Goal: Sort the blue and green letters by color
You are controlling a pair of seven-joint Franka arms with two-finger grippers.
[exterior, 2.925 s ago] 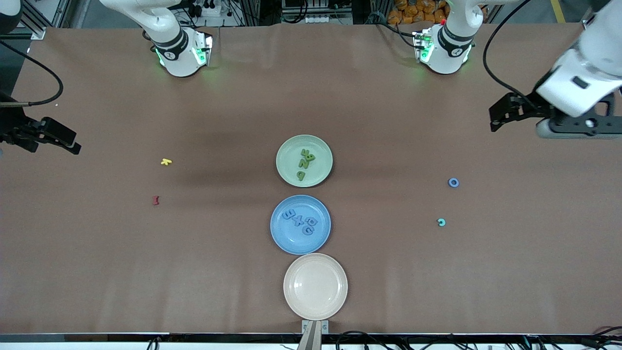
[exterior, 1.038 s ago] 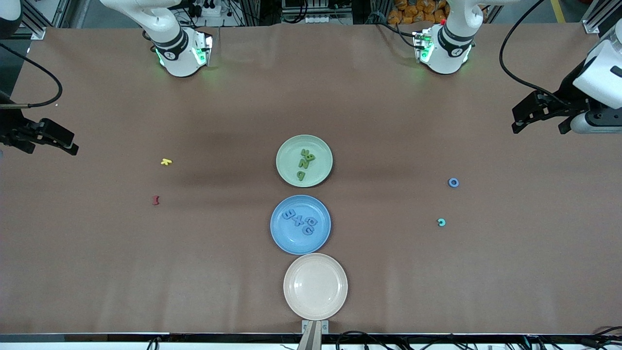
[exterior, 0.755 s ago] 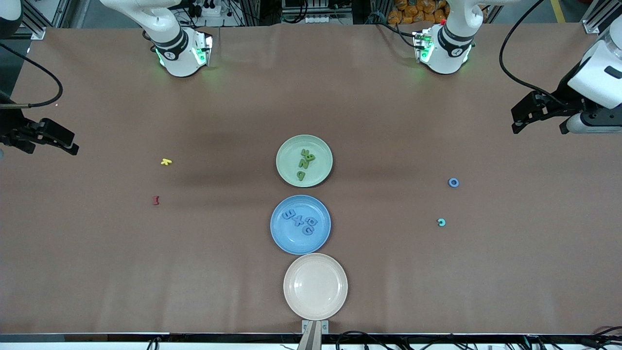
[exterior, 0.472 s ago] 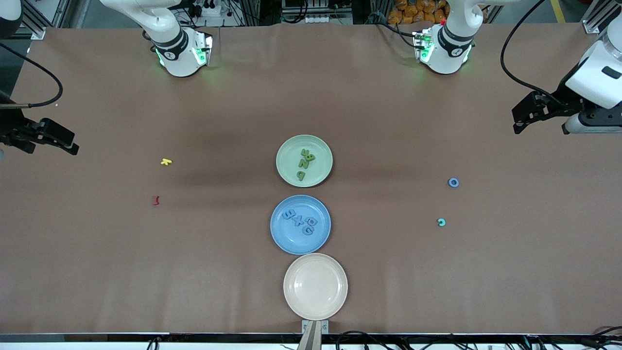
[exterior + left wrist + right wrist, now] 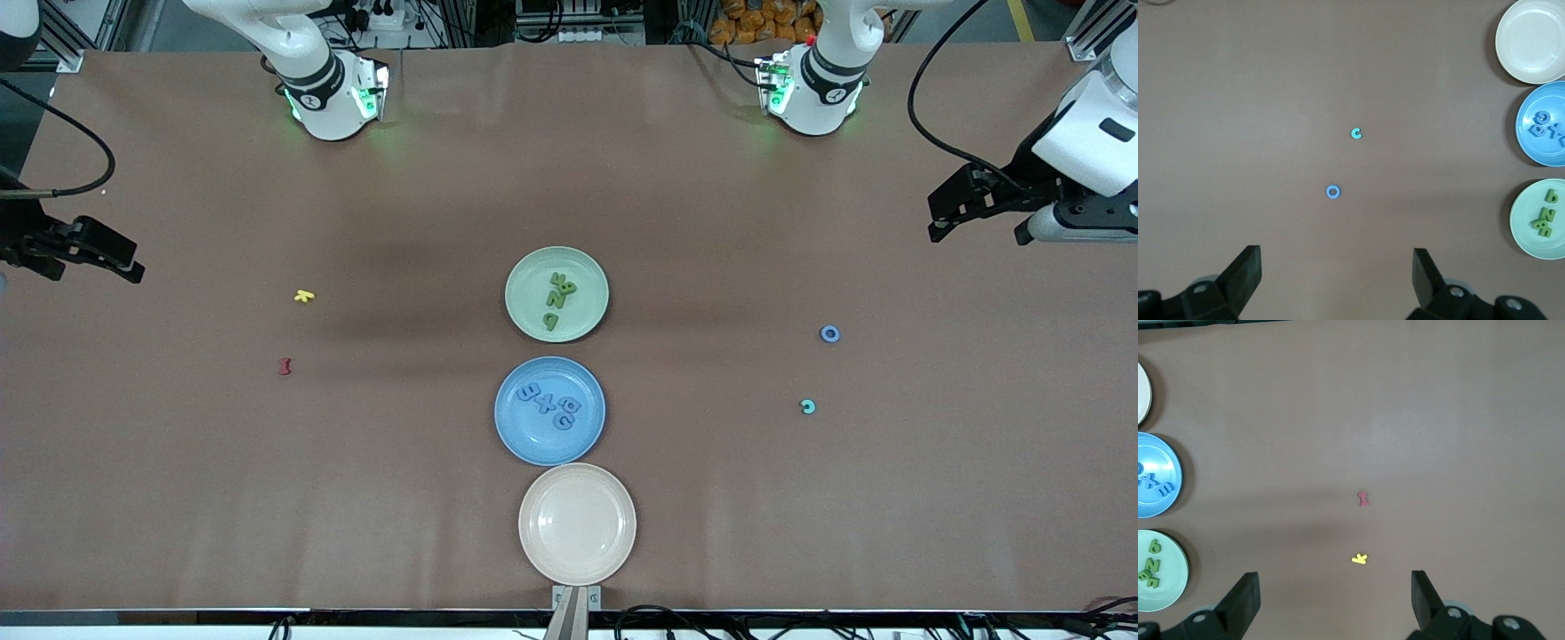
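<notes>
Several green letters (image 5: 558, 298) lie in the green plate (image 5: 524, 276). Several blue letters (image 5: 547, 404) lie in the blue plate (image 5: 533, 436), nearer the front camera. A loose blue O (image 5: 829, 334) and a teal C (image 5: 807, 407) lie on the table toward the left arm's end; both show in the left wrist view, the O (image 5: 1333, 192) and the C (image 5: 1356, 133). My left gripper (image 5: 933, 218) is open and empty, up over the table's left-arm end (image 5: 1338, 267). My right gripper (image 5: 135, 269) is open and empty over the right-arm end (image 5: 1335, 587).
An empty beige plate (image 5: 578, 524) sits nearest the front camera, beside the blue plate. A small yellow letter (image 5: 304, 296) and a small dark red letter (image 5: 284, 365) lie toward the right arm's end; they also show in the right wrist view, yellow (image 5: 1359, 559) and red (image 5: 1363, 499).
My left gripper drew back toward the left-arm end of the table, then shifted slightly toward the middle. The right gripper, plates and letters have not moved.
</notes>
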